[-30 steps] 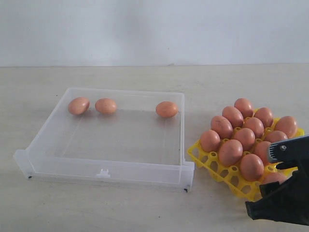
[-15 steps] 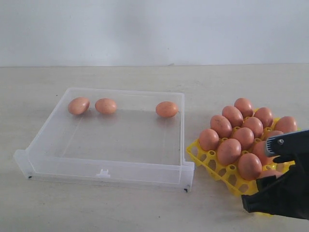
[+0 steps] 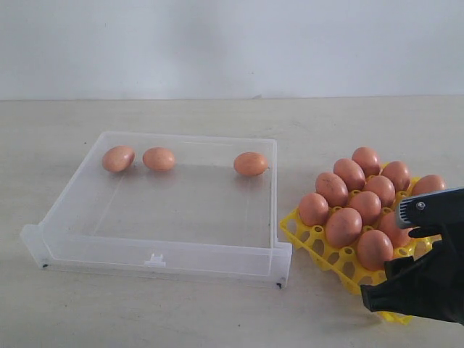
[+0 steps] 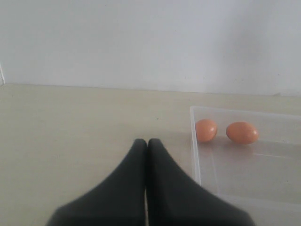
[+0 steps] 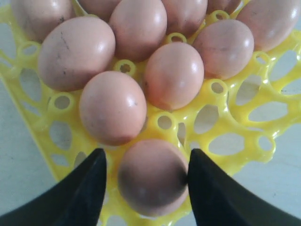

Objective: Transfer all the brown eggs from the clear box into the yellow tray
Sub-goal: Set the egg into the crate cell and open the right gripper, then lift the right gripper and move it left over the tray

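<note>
Three brown eggs (image 3: 117, 158) (image 3: 159, 159) (image 3: 250, 164) lie along the far wall of the clear box (image 3: 156, 257). The yellow tray (image 3: 293, 233) to its right holds several brown eggs (image 3: 345, 227). My right gripper (image 3: 388, 261) hangs over the tray's near corner. In the right wrist view this gripper (image 5: 147, 174) is open around an egg (image 5: 150, 181) seated in a corner cup of the tray (image 5: 237, 136). One finger touches the shell and the other stands off it. My left gripper (image 4: 146, 143) is shut and empty beside the box wall (image 4: 195, 150), with two eggs (image 4: 206, 130) (image 4: 241, 132) beyond.
A pale tabletop (image 3: 217, 312) carries both containers, and a white wall (image 3: 232, 43) runs behind it. The box's near lip and clip (image 3: 154, 259) face the front edge. The left arm does not show in the exterior view.
My right gripper has drifted left and slightly up over the tray's near corner. The tray and its eggs have shifted a little left. The corner egg is now hidden under the gripper.
</note>
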You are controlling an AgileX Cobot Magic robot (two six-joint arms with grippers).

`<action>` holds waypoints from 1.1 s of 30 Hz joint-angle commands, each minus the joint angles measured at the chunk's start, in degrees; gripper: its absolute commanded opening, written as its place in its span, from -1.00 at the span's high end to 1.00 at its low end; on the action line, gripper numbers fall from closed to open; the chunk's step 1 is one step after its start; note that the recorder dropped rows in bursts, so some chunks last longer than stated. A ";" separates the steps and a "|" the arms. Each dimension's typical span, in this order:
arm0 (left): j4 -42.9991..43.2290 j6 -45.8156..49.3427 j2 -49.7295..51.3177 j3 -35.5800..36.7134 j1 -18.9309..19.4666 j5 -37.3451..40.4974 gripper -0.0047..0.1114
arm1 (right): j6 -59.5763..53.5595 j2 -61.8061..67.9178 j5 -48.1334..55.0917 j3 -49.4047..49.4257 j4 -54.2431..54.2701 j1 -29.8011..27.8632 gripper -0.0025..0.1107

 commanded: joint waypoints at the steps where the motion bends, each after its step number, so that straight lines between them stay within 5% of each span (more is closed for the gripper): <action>1: 0.12 0.13 0.17 0.17 0.04 -0.34 0.99 | -0.22 -0.21 0.87 -0.27 0.52 -0.19 0.07; 14: 0.12 0.13 0.17 0.17 0.04 -0.34 0.99 | -13.87 -12.32 10.39 -4.20 9.08 -0.19 0.07; 22: 0.12 0.13 0.17 0.17 0.04 -0.34 0.99 | -43.47 4.33 -9.33 -35.77 21.84 3.64 0.07; 25: 0.12 0.13 0.17 0.17 0.04 -0.34 0.99 | -65.92 18.53 -6.18 -50.10 35.24 7.14 0.03; 27: 0.12 0.13 0.17 0.17 0.04 -0.34 0.99 | -82.65 28.78 1.04 -62.78 45.85 9.11 -0.23; 33: 0.12 0.13 0.17 0.17 0.04 -0.34 0.99 | -104.19 50.25 16.32 -92.23 50.05 9.89 -0.38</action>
